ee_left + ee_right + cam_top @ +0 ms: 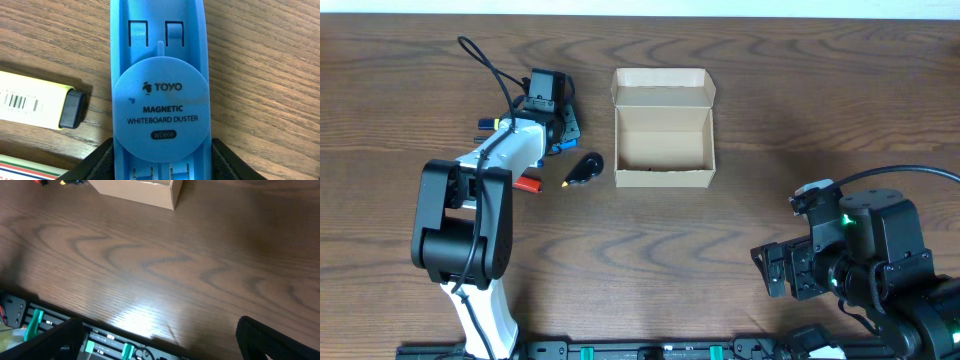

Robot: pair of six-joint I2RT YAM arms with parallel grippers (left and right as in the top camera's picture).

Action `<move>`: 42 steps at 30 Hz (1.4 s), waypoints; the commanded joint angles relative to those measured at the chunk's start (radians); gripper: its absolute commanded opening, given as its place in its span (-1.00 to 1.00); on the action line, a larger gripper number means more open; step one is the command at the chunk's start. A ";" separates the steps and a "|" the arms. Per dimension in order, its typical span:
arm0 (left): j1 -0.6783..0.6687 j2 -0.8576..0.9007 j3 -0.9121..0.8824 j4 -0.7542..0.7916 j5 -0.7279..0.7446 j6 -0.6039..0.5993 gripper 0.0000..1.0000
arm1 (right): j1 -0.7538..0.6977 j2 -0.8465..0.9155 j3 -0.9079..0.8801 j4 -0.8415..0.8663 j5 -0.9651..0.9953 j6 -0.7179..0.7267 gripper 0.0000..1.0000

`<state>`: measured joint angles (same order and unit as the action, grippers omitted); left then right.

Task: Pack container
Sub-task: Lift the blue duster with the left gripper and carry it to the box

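The tan cardboard container [663, 150] stands open at the table's middle back, flap lid folded away, inside bare. Its corner shows at the top of the right wrist view [150, 194]. My left gripper [558, 130] is left of the container, and its fingers [161, 167] press both sides of a blue magnetic whiteboard duster [161, 100] lying on the table. My right gripper [775, 272] is open and empty at the front right, its fingers [160, 345] far apart above the table's front edge.
A yellow highlighter with a black cap [40, 102] lies left of the duster, with a white packet with red and green stripes [22, 172] below it. A black item with a yellow tip [584, 168] and a red item [527, 185] lie left of the container.
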<state>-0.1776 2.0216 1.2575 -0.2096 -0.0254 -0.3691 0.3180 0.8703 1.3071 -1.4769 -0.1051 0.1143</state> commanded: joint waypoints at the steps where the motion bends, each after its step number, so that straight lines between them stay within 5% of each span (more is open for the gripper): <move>1: 0.008 0.011 0.024 -0.009 -0.030 0.015 -0.21 | -0.008 0.000 -0.002 -0.001 -0.004 0.008 0.98; 11: -0.012 -0.108 0.254 -0.266 -0.030 0.169 -0.89 | -0.008 0.000 -0.002 -0.001 -0.004 0.008 0.99; 19: -0.116 -0.332 0.318 -0.450 0.075 0.479 -0.89 | -0.008 0.000 -0.002 -0.001 -0.004 0.008 0.98; 24: -0.219 -0.423 0.318 -0.602 0.305 0.850 -0.89 | -0.008 0.000 -0.002 -0.001 -0.004 0.008 0.98; 34: -0.352 -0.332 0.314 -0.666 0.338 1.320 -0.89 | -0.008 0.000 -0.002 -0.001 -0.004 0.008 0.99; 42: -0.356 -0.211 0.314 -0.652 0.397 1.440 -0.89 | -0.008 0.000 -0.002 -0.001 -0.004 0.008 0.99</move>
<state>-0.5331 1.7805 1.5703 -0.8661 0.3237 0.9825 0.3180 0.8703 1.3071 -1.4769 -0.1051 0.1146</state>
